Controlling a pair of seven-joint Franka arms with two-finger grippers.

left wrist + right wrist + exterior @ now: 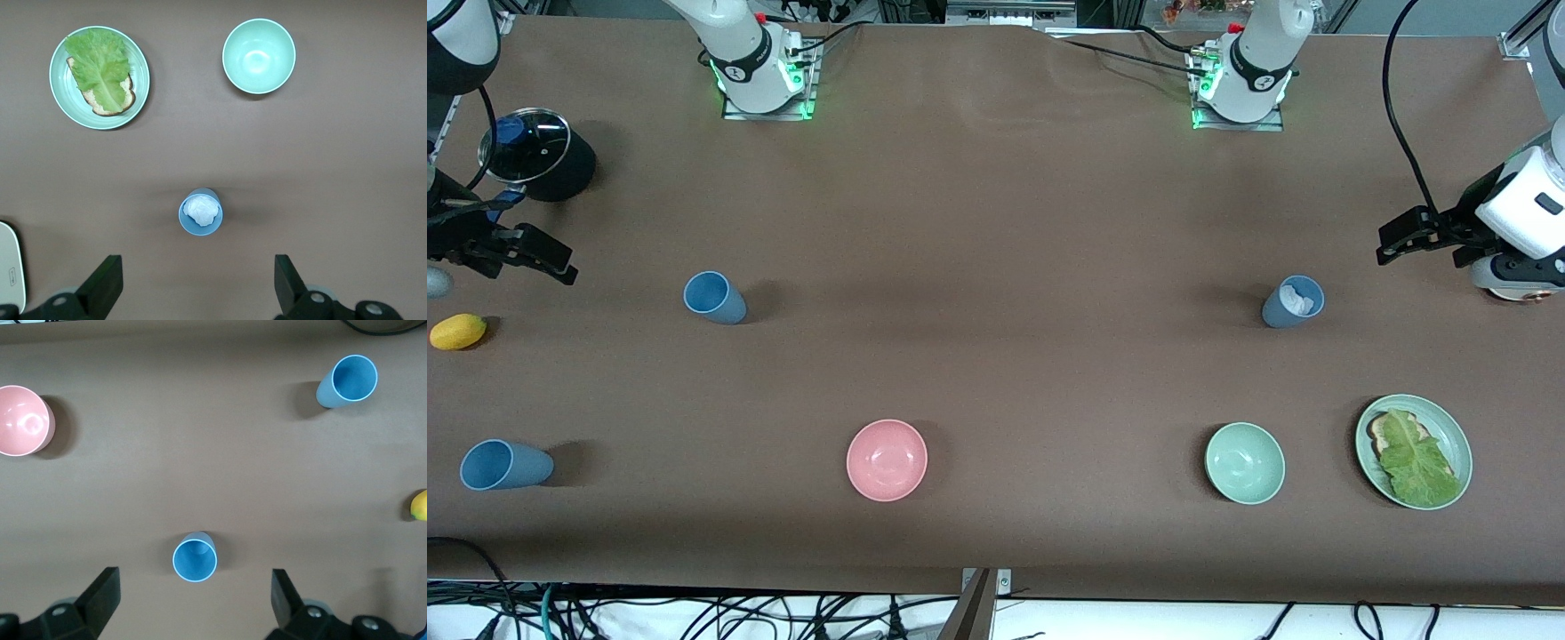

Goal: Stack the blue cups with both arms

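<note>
Three blue cups stand upright on the brown table. A mid-blue empty cup [714, 298] [195, 559] stands toward the right arm's end, with another empty blue cup [505, 465] [348, 381] nearer the front camera. A duller grey-blue cup [1293, 302] [201, 212] toward the left arm's end holds crumpled white paper. My right gripper [559, 260] [193, 600] is open and empty, up in the air at its end of the table. My left gripper [1392, 242] [198, 287] is open and empty, up in the air at its end.
A pink bowl [887, 460] [23, 420], a pale green bowl [1245, 463] [259, 55] and a green plate [1449, 427] [137, 60] with bread and lettuce stand near the front edge. A black lidded pot [538, 158] and a lemon [458, 331] are near the right gripper.
</note>
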